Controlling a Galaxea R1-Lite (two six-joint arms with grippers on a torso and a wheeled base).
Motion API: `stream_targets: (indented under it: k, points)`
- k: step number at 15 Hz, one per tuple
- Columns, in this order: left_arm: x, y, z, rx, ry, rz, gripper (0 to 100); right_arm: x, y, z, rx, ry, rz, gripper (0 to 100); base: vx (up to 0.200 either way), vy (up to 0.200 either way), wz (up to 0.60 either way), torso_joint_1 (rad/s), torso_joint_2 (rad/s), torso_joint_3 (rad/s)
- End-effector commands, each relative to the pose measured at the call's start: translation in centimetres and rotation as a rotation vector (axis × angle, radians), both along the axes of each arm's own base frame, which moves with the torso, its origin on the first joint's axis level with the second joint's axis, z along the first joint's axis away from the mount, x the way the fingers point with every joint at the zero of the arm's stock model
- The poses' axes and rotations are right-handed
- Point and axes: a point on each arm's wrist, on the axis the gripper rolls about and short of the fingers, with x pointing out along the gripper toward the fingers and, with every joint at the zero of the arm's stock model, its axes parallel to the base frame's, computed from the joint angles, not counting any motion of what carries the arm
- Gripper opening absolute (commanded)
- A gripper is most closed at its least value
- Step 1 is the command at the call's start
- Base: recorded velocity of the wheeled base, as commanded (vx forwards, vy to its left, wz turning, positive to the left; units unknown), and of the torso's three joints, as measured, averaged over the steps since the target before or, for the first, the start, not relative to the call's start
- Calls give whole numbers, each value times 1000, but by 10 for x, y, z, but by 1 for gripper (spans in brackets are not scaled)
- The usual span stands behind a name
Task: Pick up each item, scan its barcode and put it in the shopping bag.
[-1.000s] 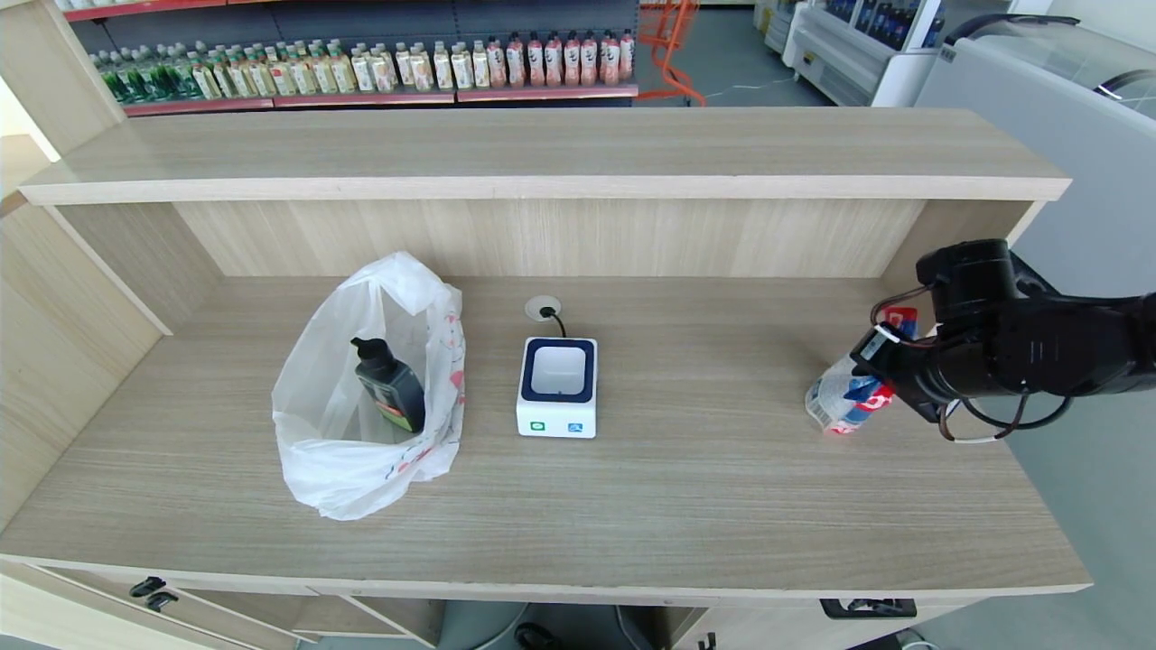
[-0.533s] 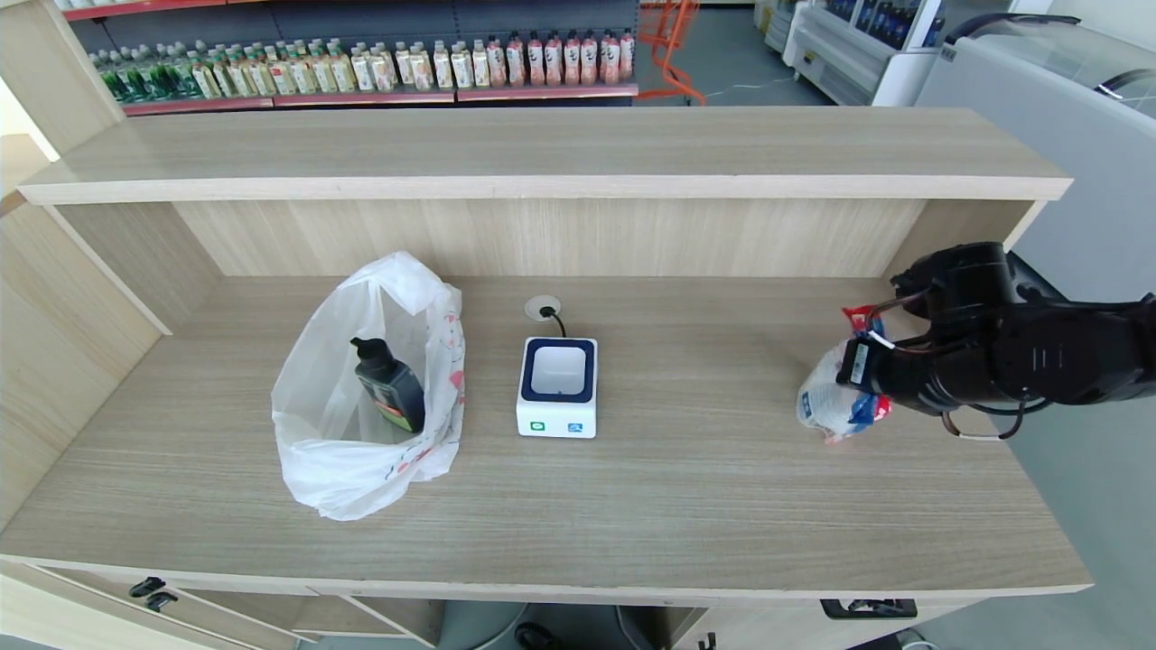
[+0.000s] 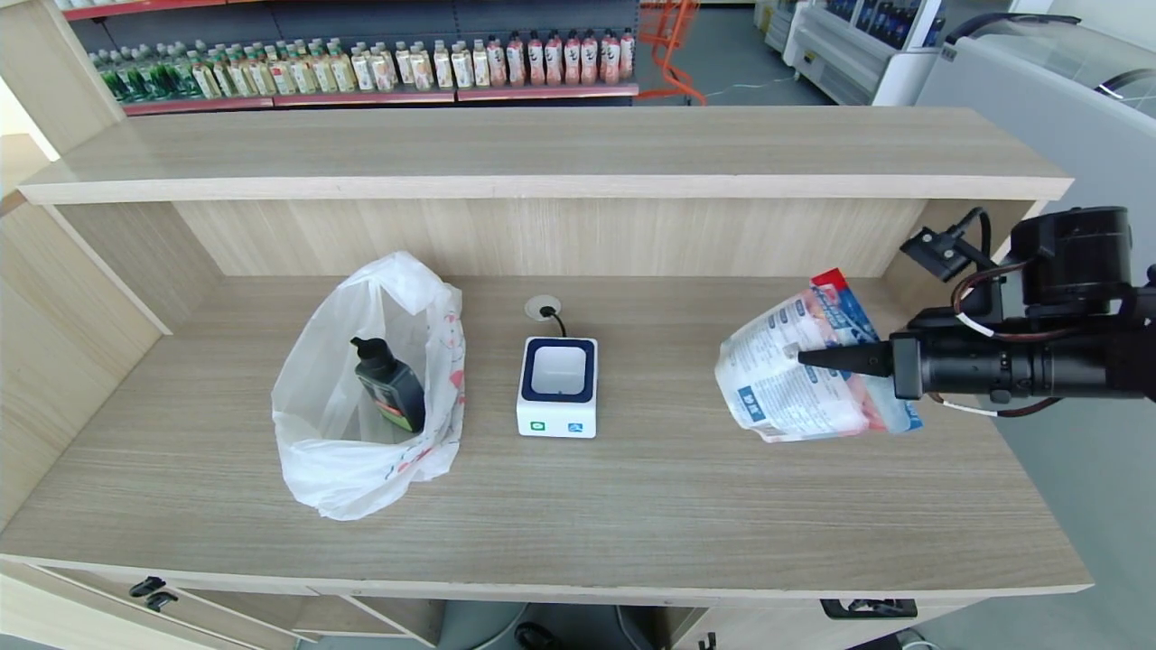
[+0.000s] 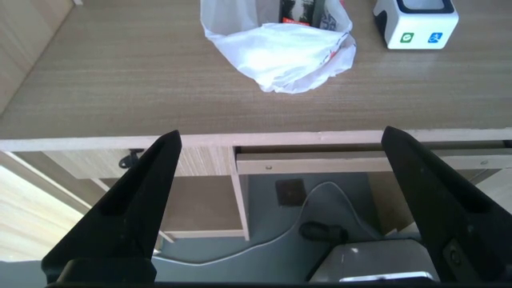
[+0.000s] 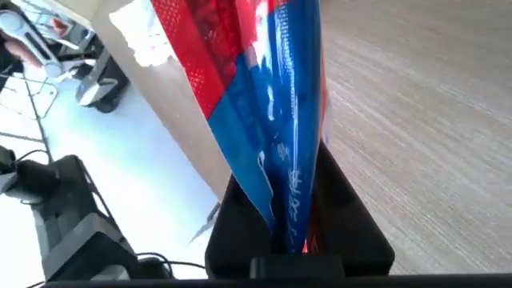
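Observation:
A white, red and blue snack pouch (image 3: 784, 397) hangs above the right part of the counter, its printed white face turned up and toward the scanner. My right gripper (image 3: 815, 359) is shut on the pouch's edge; up close the pouch (image 5: 272, 120) rises from between the jaws of the right gripper (image 5: 294, 236). The white barcode scanner (image 3: 558, 386) sits mid-counter, left of the pouch. The white shopping bag (image 3: 361, 433) stands open farther left with a dark bottle (image 3: 390, 386) inside. My left gripper (image 4: 280, 142) is open, out past the counter's front edge and higher than its top.
A raised wooden ledge (image 3: 542, 149) runs along the back of the counter (image 3: 632, 506). The scanner's cable goes into a grommet (image 3: 543, 309) behind it. Drawers (image 4: 320, 164) lie under the front edge. Bare counter lies between scanner and pouch.
My right arm has lifted the pouch off the counter, carried it left toward the scanner and turned it so its printed white face shows. Bag, bottle and scanner stayed put.

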Motion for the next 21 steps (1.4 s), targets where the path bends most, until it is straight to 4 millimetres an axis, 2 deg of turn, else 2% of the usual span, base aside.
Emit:
stream_targets:
  k: [1, 5, 10, 15, 21]
  points:
    - [0, 0, 0, 0, 0, 0, 100, -17, 1, 17, 64, -45, 112, 0, 0, 0, 0, 0, 0, 0]
    - [0, 0, 0, 0, 0, 0, 100, -37, 3, 36, 216, -28, 350, 0, 0, 0, 0, 0, 0, 0]
    - [0, 0, 0, 0, 0, 0, 100, -64, 22, 55, 335, 169, 416, 0, 0, 0, 0, 0, 0, 0]
    - [0, 0, 0, 0, 1, 0, 100, -82, 29, 43, 336, 236, 425, 0, 0, 0, 0, 0, 0, 0]
    - [0, 0, 0, 0, 0, 0, 100, -86, 30, 40, 329, 236, 417, 0, 0, 0, 0, 0, 0, 0]
